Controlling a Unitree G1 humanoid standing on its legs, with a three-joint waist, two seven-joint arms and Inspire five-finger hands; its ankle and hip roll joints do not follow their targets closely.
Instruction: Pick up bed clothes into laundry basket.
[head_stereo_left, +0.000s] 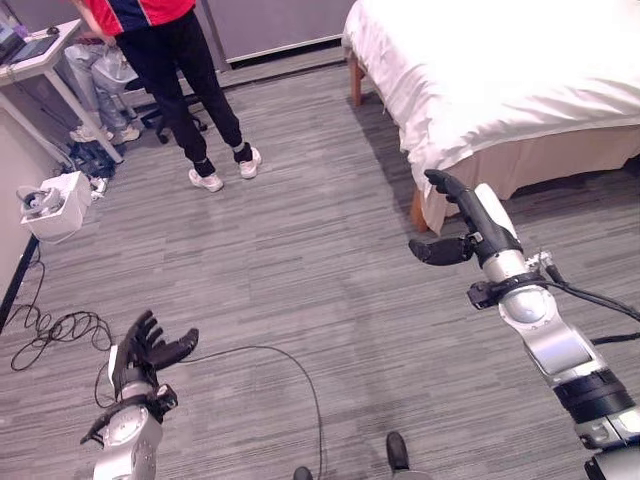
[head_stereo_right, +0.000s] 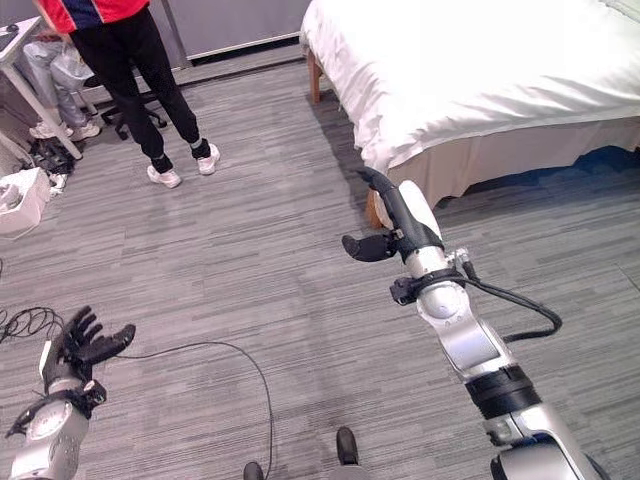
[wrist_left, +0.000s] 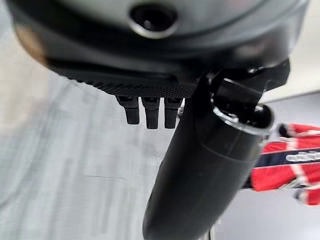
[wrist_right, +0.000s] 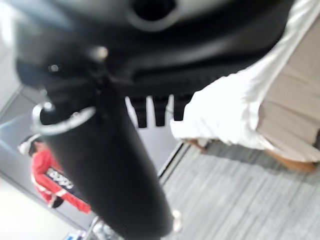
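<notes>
Left eye view, from the left: the left robot hand (head_stereo_left: 145, 352) hangs low over the grey floor (head_stereo_left: 300, 280), fingers spread, empty. A person (head_stereo_left: 170, 60) stands beyond. Right robot hand (head_stereo_left: 455, 215) reaches, fingers straight, toward the white bed sheet (head_stereo_left: 500, 70) covering the bed (head_stereo_left: 560, 155), not touching.

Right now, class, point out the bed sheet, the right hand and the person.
white bed sheet (head_stereo_left: 500, 70), left eye view, top surface.
right hand (head_stereo_left: 462, 215), left eye view, palm.
person (head_stereo_left: 185, 60), left eye view, dark trouser leg.
</notes>
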